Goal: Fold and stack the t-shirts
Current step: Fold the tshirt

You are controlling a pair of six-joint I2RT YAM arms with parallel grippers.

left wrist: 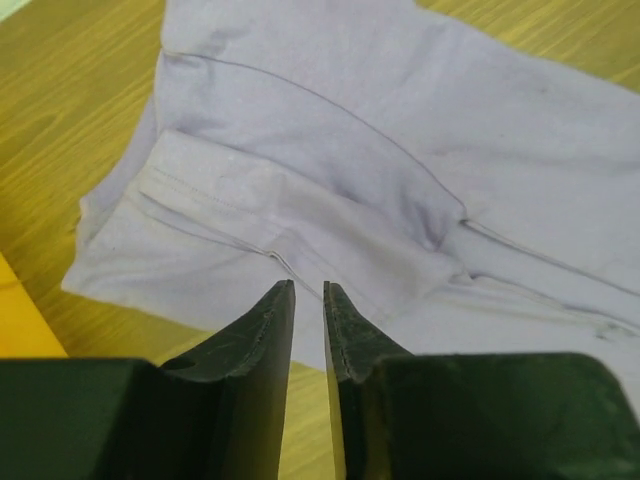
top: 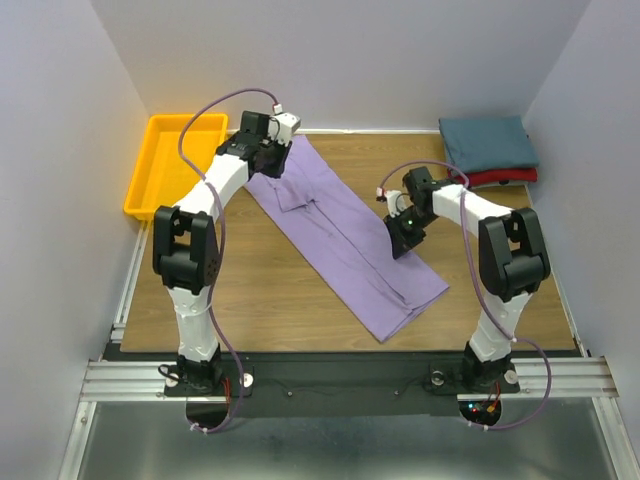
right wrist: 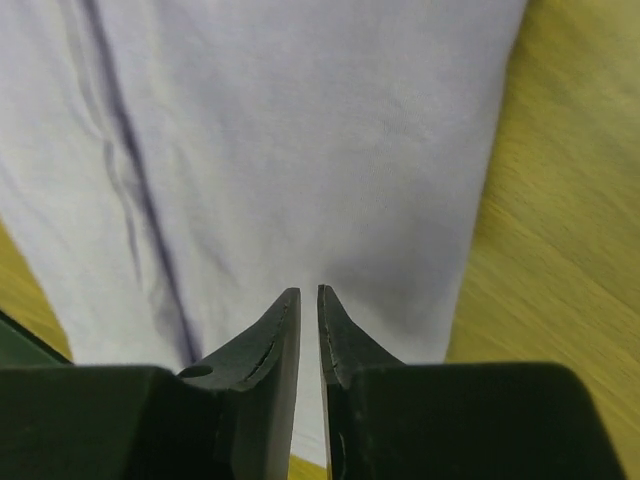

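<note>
The lavender-purple t-shirt (top: 340, 235) lies folded into a long strip, running diagonally across the wooden table from back left to front right. My left gripper (top: 272, 165) hovers over its back end, near the folded-in sleeve (left wrist: 230, 200). In the left wrist view the gripper (left wrist: 309, 285) is open by a narrow gap, with nothing between its fingers. My right gripper (top: 403, 243) is above the strip's right edge toward the front. In the right wrist view this gripper (right wrist: 309, 290) is also slightly open and empty over the cloth (right wrist: 300, 130). A folded dark teal shirt (top: 487, 143) rests on a red one (top: 510, 177) at the back right.
A yellow-orange tray (top: 175, 160) sits at the back left, close to the left arm. Bare wood (top: 260, 290) lies on both sides of the strip. Grey walls enclose the table on three sides.
</note>
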